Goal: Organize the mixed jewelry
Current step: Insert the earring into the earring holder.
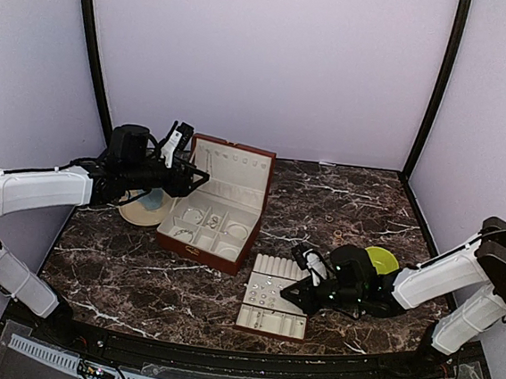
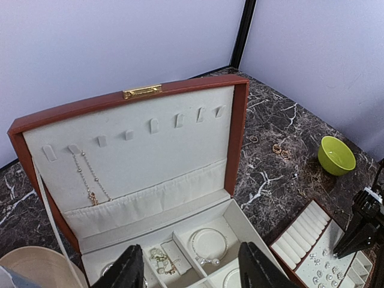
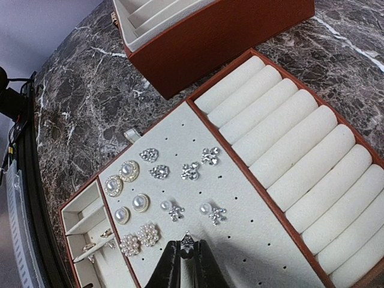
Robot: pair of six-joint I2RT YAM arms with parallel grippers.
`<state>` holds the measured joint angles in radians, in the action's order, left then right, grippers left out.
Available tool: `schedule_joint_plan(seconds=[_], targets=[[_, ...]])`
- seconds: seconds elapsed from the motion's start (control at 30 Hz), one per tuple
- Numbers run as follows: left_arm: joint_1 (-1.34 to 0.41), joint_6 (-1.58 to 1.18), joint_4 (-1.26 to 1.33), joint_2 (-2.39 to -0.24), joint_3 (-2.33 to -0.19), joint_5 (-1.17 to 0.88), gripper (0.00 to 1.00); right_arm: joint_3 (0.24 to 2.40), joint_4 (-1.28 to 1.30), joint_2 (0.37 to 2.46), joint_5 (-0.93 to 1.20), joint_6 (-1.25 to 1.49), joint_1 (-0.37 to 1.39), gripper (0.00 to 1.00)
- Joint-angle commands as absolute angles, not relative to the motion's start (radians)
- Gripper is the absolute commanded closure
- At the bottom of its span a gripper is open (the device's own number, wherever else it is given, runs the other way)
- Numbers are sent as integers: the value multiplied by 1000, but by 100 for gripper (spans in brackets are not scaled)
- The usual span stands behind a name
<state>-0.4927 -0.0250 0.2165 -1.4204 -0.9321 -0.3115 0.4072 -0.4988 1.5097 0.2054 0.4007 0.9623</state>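
A tiny silvery crystal stud (image 3: 188,240) is pinched in the clenched tips of the right gripper (image 3: 187,257), just over the flat cream perforated tray (image 3: 258,240) at the table's near centre, where other sparkling and pearl studs (image 3: 159,172) sit. Farther left, the left gripper (image 2: 191,255) hangs released over a thin silvery hoop bracelet (image 2: 210,245) inside the open reddish-brown box (image 2: 237,138)

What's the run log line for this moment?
left fingers: open over jewelry box | right fingers: shut on crystal stud above earring tray
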Motion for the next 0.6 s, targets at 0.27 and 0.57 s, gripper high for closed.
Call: schedule_joint_plan(seconds=[0.27,0.57], targets=[[-487,-11,242,-1385,-922,-321,43,444,-420,1527,196,380,991,91],[-486,-11,240,-1387,-921,-323,43,481,-321,1515,134,347,1017,91]])
